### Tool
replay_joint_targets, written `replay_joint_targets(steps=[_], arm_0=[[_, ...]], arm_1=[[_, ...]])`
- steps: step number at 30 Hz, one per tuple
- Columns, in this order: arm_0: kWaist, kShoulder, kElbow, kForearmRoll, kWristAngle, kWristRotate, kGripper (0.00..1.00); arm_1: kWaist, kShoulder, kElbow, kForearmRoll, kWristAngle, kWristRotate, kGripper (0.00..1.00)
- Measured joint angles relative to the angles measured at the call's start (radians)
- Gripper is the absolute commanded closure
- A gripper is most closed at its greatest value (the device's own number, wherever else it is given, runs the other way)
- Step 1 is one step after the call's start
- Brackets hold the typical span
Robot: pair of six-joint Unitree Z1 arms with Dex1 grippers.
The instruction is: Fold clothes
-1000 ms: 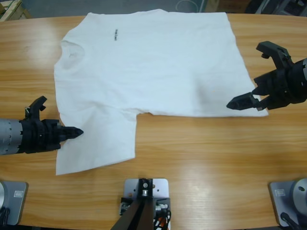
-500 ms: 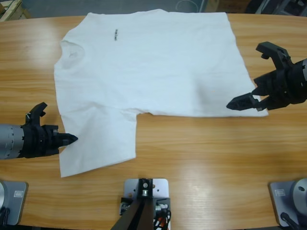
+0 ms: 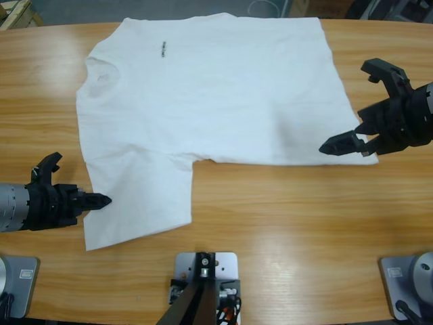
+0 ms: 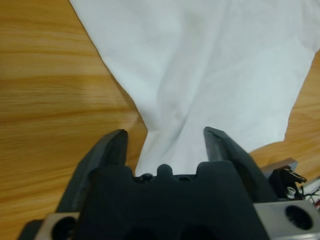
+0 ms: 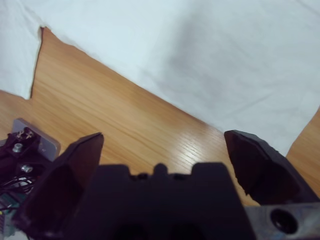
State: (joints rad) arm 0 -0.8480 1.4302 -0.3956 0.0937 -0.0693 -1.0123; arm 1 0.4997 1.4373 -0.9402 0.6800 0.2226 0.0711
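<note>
The T-shirt (image 3: pixel 210 95) lies flat on the bench (image 3: pixel 284 223). Left claw (image 3: pixel 95 200), at 8 o'clock, straddles the sleeve, jaws parted; right claw (image 3: pixel 362 112) gapes empty (3 o'clock). Either could snag one layer and bunch it.

The left arm's black two-jawed tool (image 3: pixel 74 186) is low and points steeply down, jaws parted. The right arm's black two-jawed tool (image 3: pixel 362 108) is spread wide.

A robot lab bench: long wooden table (image 3: pixel 270 210), camera-rigged arms, white T-shirt (image 3: pixel 203 88) laid out.
</note>
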Motion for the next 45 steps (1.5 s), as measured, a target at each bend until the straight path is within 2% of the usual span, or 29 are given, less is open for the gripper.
replay_joint_targets(steps=[4, 8, 9, 12, 13, 14, 16, 18, 30, 39, 41, 45], arm_0=[[0.000, 0.013, 0.000, 0.000, 0.019, 0.000, 0.066], [0.000, 0.023, -0.007, 0.000, 0.029, 0.000, 0.267], [0.000, 0.026, -0.009, 0.000, 0.030, 0.000, 0.277], [0.000, 0.043, -0.016, -0.007, 0.031, 0.000, 0.525], [0.000, 0.047, -0.018, -0.011, 0.031, 0.000, 0.551], [0.000, 0.052, -0.020, -0.015, 0.031, 0.000, 0.624], [0.000, 0.059, -0.025, -0.018, 0.031, 0.000, 0.650], [0.000, 0.073, -0.033, -0.022, 0.031, 0.000, 0.986], [0.000, 0.115, -0.040, -0.042, 0.031, 0.000, 1.000], [0.000, 0.073, -0.040, -0.042, 0.041, 0.000, 1.000], [0.000, 0.064, -0.040, -0.042, 0.042, 0.000, 1.000], [0.000, 0.045, -0.040, -0.042, 0.042, 0.000, 1.000]], arm_1=[[0.000, 0.000, 0.000, 0.000, 0.000, 0.000, 0.018], [0.000, 0.000, 0.000, 0.000, 0.000, 0.000, 0.018], [0.000, 0.000, 0.000, 0.000, 0.000, 0.000, 0.018], [0.000, 0.000, 0.000, 0.000, 0.000, 0.000, 0.018], [0.000, 0.000, 0.000, 0.000, 0.000, 0.000, 0.018], [0.000, 0.000, 0.000, 0.000, 0.000, 0.000, 0.018], [0.000, 0.000, 0.000, 0.000, 0.000, 0.000, 0.018], [0.000, 0.000, 0.000, 0.000, 0.000, 0.000, 0.018], [0.000, 0.000, 0.000, 0.000, 0.000, 0.000, 0.022], [-0.009, -0.006, 0.000, 0.000, 0.004, 0.014, 0.023], [-0.079, -0.028, 0.000, 0.010, 0.032, 0.035, 0.023], [-0.299, -0.064, 0.001, 0.012, 0.192, 0.119, 0.023]])
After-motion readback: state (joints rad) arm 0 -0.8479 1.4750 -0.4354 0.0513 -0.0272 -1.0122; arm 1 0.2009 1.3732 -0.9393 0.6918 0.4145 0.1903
